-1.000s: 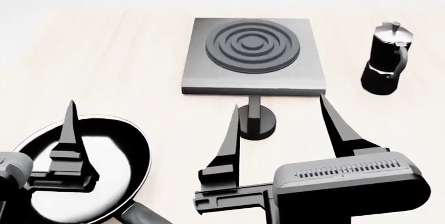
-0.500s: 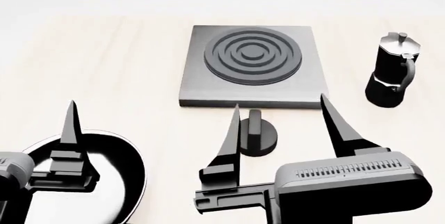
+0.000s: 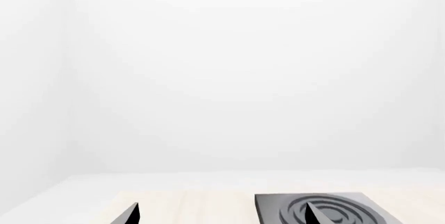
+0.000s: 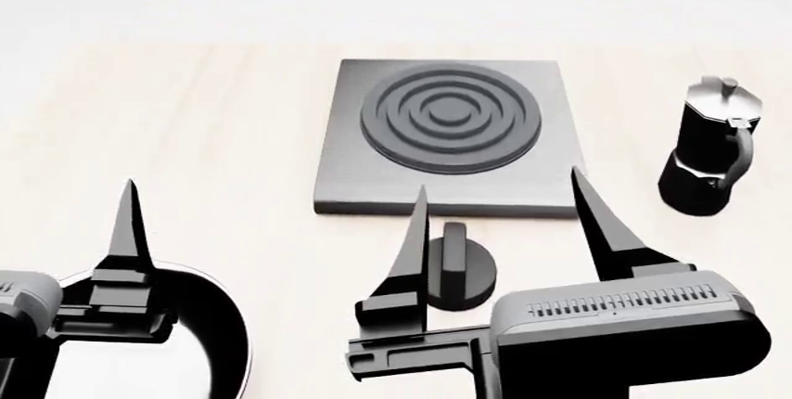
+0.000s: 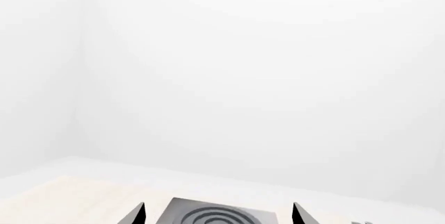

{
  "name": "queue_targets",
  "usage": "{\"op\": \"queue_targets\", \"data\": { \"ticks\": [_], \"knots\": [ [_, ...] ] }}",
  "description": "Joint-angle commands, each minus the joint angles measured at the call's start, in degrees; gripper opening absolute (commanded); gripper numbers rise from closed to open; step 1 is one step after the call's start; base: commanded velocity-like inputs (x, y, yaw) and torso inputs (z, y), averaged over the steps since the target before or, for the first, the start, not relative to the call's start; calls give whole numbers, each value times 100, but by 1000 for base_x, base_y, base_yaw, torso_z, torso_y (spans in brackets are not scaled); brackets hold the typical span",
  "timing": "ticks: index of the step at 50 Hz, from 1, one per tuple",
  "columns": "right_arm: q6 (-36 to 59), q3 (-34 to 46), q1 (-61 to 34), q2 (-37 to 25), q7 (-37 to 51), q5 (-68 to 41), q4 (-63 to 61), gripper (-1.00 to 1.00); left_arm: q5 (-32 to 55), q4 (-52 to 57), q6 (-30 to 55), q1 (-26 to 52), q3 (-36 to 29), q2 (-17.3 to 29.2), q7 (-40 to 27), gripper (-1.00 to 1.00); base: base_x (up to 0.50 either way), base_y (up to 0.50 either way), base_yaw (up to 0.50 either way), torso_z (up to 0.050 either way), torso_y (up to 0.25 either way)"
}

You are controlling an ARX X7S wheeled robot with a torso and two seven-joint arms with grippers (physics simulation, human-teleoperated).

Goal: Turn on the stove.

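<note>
Right pincer (image 4: 502,202) spread apart, raised near knob (image 4: 455,271); left pincer (image 4: 126,204) state unclear

- The table (image 4: 185,121) has a pale, light wood-grain top that fills most of the head view, running from the near edge to the far side.
- At its far edge the wood gives way to a plain white band.
- White walls (image 3: 243,78) stand beyond the table, bare and smooth.
- Two walls meet in a soft vertical corner (image 5: 83,67) at the far left.
- The light is even and diffuse, with only faint shadows on the table.
</note>
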State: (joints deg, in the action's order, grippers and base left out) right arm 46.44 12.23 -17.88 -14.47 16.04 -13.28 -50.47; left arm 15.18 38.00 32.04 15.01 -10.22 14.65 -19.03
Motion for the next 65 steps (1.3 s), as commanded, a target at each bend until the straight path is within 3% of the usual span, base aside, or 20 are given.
{"op": "queue_targets", "data": {
  "ticks": [1,44,65],
  "knots": [
    [-15,7,-3,-18,31,-34,8,100,28,20,18,7,-17,23,-35,100,133,0,0,0,0],
    [-82,31,-4,-93,136,-157,60,100,116,14,-7,23,-70,105,-141,100,131,0,0,0,0],
    [-380,-58,151,22,-4,-400,1033,100,163,-5,-49,24,-92,136,-180,100,20,0,0,0,0]
  ]
}}
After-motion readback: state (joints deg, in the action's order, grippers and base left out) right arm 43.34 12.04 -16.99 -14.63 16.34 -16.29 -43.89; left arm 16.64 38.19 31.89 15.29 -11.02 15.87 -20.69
